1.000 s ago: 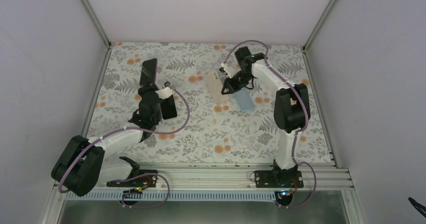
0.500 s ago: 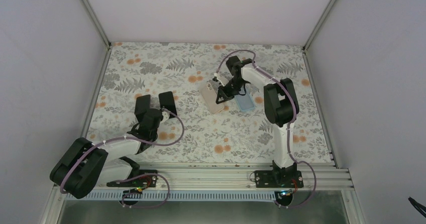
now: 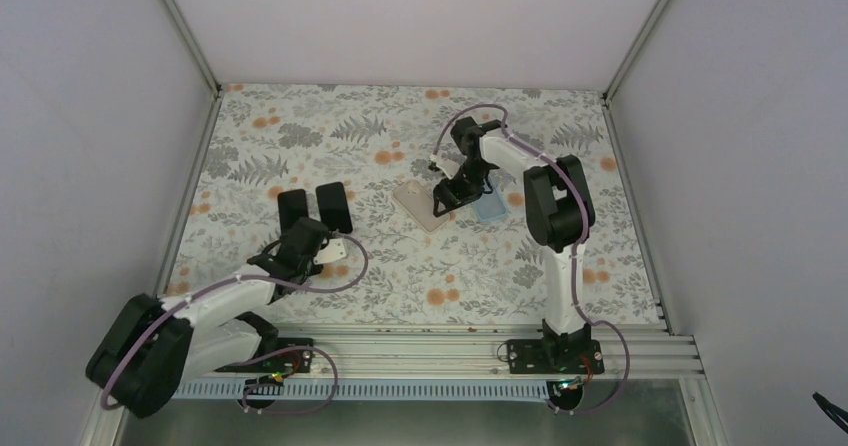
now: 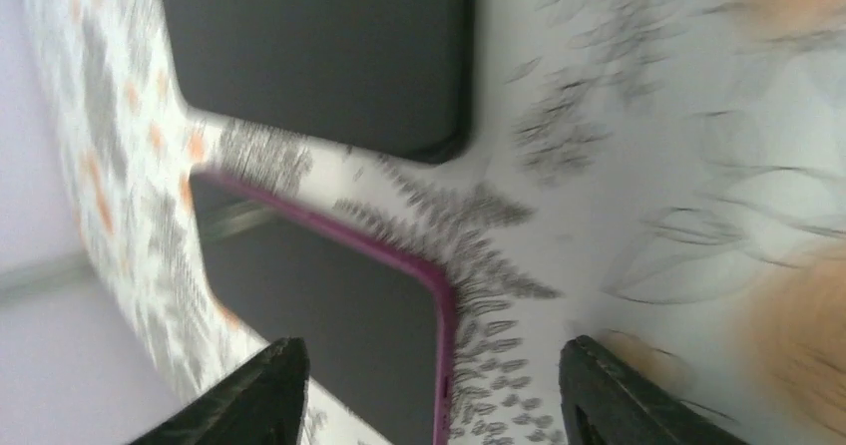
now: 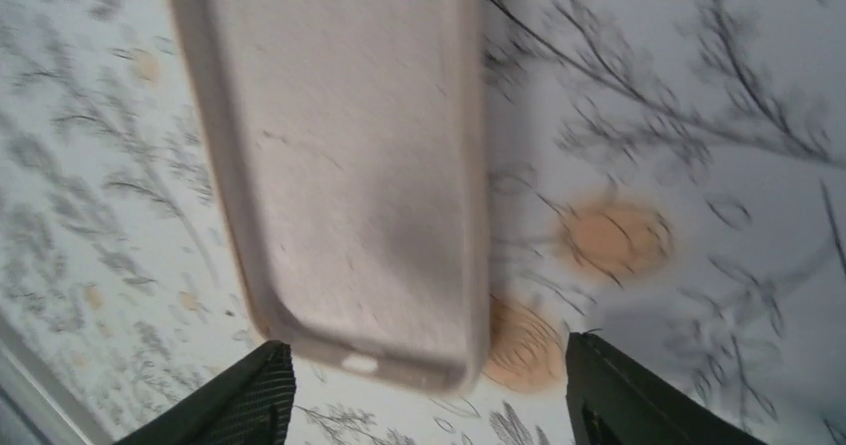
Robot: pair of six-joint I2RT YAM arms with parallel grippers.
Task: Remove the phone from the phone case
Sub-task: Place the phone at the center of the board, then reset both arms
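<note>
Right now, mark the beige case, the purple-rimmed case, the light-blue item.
beige case [image 5: 349,166], right wrist view, middle of its broad pale face.
purple-rimmed case [image 4: 319,325], left wrist view, dark face inside the rim.
light-blue item [image 3: 490,208], top external view, its centre.

Your table [image 3: 420,266] wears a white cloth printed with grey ferns and orange blooms. Behind the table stands a plain pale back wall [image 3: 400,21]. A left wall [image 3: 80,146] and a right wall [image 3: 740,166] of the same lilac-white close its sides. Slim metal posts [image 3: 185,31] rise from the table's far corners. Along its near edge you see a ribbed aluminium rail [image 3: 440,346], and below that a grey metal ledge [image 3: 420,424]. Light falls soft and even on the table.
</note>
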